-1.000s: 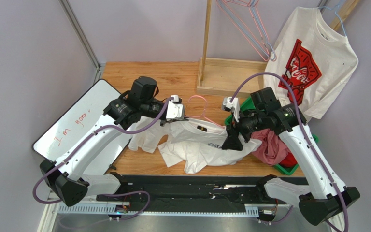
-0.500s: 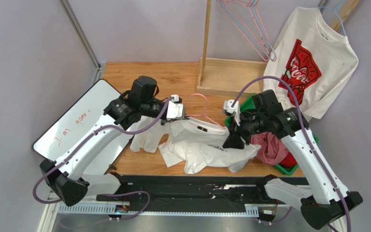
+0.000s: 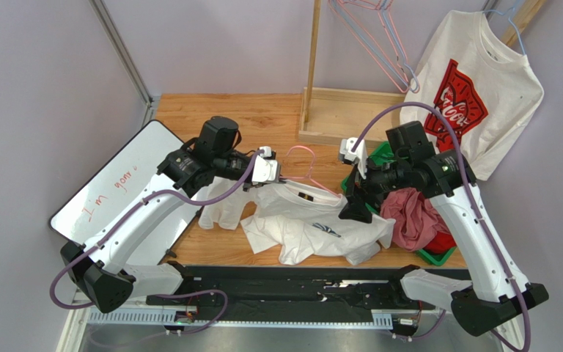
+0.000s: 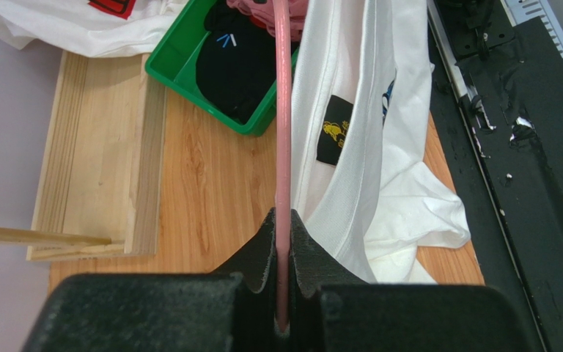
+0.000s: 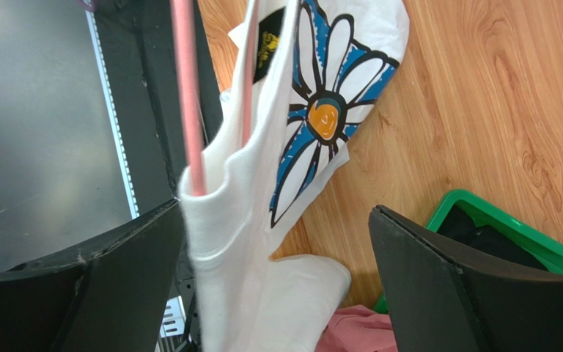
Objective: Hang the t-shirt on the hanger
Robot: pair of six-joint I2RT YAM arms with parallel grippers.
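My left gripper (image 4: pixel 283 238) is shut on the thin pink hanger (image 4: pixel 283 132), whose wire runs straight out from between the pads. In the top view this gripper (image 3: pixel 277 179) holds the hanger (image 3: pixel 303 163) well above the table. The white t-shirt (image 3: pixel 310 227) hangs partly on it, neck label (image 4: pixel 330 139) showing, and the rest lies crumpled on the wood. My right gripper (image 5: pixel 277 209) stands wide open around the shirt's shoulder (image 5: pixel 226 242), where pink wire (image 5: pixel 188 95) runs into the fabric. The blue flower print (image 5: pixel 325 110) faces this camera. From above, the right gripper (image 3: pixel 352 209) hovers at the shirt's right edge.
A green bin (image 3: pixel 438 257) of pink and red cloth sits right of the shirt. A whiteboard (image 3: pixel 116 183) lies at the left. A wooden stand (image 3: pixel 336 114) is behind, with spare hangers (image 3: pixel 380 37) and a red-graphic shirt (image 3: pixel 475 95) hanging. A black rail (image 3: pixel 284 282) borders the near edge.
My right gripper has opened wide and risen a little toward the back. The shirt's right side has slackened and its flower print now shows from above. The left arm has not moved.
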